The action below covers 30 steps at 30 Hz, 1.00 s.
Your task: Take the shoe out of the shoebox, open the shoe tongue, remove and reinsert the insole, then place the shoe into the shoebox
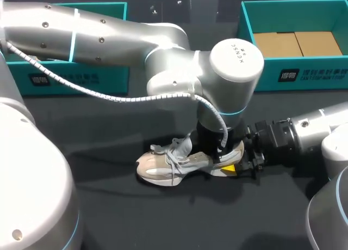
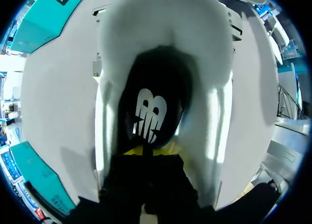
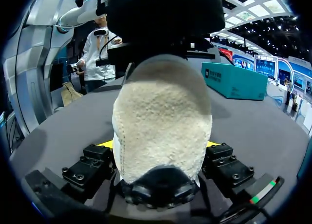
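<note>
A beige and grey sneaker [image 1: 173,164] lies on the black table, toe towards the left. My left arm reaches across it. My left gripper [image 2: 146,150] points down into the shoe's opening, its yellow tips pressed together on the black insole [image 2: 152,114], which lies inside the white shoe [image 2: 209,83]. In the head view its fingers are hidden by the wrist. My right gripper [image 1: 239,164] comes in from the right, shut on the shoe's heel [image 3: 163,126], with one fingertip [image 3: 104,144] on each side of it.
Two teal shoeboxes stand at the back: one [image 1: 81,79] at the left, partly behind my left arm, and an open one [image 1: 304,76] at the right with brown cardboard inside. Bare black table lies in front of the shoe.
</note>
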Tool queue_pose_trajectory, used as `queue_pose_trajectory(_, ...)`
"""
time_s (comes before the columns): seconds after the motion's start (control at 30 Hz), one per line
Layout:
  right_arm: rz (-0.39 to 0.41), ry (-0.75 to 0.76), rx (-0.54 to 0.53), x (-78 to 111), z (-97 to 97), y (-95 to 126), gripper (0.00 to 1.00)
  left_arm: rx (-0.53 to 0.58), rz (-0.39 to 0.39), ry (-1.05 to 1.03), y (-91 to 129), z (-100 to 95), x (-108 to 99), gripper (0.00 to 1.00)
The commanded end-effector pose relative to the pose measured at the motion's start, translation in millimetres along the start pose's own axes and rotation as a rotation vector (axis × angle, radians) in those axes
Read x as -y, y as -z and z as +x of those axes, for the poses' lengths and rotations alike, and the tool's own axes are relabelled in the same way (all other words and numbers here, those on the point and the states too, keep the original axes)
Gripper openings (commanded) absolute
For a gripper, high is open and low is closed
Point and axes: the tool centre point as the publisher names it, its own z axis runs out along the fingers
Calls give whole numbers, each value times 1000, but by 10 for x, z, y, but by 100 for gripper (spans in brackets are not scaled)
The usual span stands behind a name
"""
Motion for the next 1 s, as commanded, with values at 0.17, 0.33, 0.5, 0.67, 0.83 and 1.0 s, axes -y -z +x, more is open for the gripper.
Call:
queue_pose_trajectory(0.17, 3, 1, 0, -3, 6, -18, 0, -115, 48, 14, -245, -161, -111, 0)
queue_pose_trajectory(0.33, 3, 1, 0, -3, 6, -18, 0, -177, 99, 3, -80, -115, -227, 0)
queue_pose_trajectory(0.5, 3, 1, 0, -3, 6, -18, 0, -226, 148, -10, 86, -88, -248, 0)
queue_pose_trajectory(0.67, 3, 1, 0, -3, 6, -18, 0, -287, 189, -18, 232, -93, -222, 0)
queue_pose_trajectory(0.83, 3, 1, 0, -3, 6, -18, 0, -352, 217, -30, 357, -89, -195, 0)
queue_pose_trajectory(1.0, 3, 1, 0, -3, 6, -18, 0, -382, 239, -48, 423, -62, -198, 0)
